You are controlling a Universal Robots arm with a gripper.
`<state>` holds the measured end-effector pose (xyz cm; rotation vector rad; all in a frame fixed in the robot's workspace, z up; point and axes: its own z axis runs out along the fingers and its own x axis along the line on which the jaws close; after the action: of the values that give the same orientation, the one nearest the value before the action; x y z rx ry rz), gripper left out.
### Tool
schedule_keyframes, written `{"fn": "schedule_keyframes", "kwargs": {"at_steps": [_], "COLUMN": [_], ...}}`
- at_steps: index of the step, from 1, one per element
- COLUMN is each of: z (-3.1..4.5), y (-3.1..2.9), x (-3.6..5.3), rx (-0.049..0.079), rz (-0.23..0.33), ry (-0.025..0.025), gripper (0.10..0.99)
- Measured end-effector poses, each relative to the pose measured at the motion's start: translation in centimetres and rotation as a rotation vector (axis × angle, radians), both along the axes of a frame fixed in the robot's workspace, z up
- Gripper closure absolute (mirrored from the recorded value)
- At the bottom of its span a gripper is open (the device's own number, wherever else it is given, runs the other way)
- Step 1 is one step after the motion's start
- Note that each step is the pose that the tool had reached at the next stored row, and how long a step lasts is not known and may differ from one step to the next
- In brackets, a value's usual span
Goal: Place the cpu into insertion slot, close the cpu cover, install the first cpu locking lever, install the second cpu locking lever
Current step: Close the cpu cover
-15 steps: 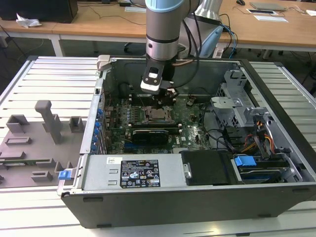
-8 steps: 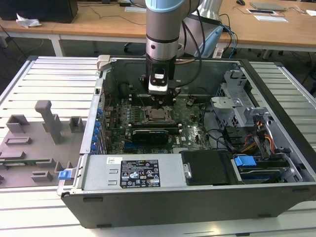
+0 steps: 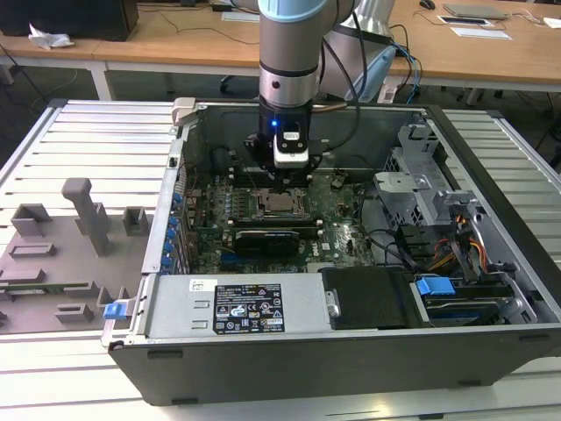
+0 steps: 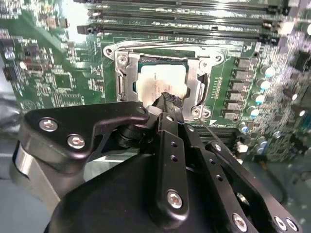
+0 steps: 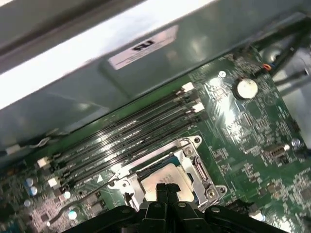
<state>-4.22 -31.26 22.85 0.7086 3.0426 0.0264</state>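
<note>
Pale silver cpu (image 4: 163,80), green motherboard (image 4: 51,58)

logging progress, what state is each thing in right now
cpu: seated in the slot, face up
cover: down flat, framing the cpu
tool: shut, tips over the cpu's face
case: open, lying on its side
</note>
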Motion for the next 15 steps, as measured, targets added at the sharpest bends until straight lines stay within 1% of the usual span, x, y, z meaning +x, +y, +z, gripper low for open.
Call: {"fn": "schedule_keyframes", "kwargs": {"at_steps": [2, 4, 5, 7, 9, 10, 15], "z": [0.0, -0.01, -0.01, -0.02, -0.02, -0.02, -0.06], "y": [0.0, 0.0, 0.0, 0.0, 0.0, 0.0, 0.0], "x": [0.0, 0.0, 0.0, 0.0, 0.0, 0.0, 0.0], "rx": [0.0, -0.001, -0.001, -0.001, -0.002, -0.002, -0.003], "rz": [0.049, 0.086, 0.112, 0.183, 0.226, 0.262, 0.359], "ry": [0.0, 0.0, 0.0, 0.0, 0.0001, 0.0002, -0.0001], "gripper": [0.98, 0.98, 0.98, 0.98, 0.98, 0.98, 0.98]}}
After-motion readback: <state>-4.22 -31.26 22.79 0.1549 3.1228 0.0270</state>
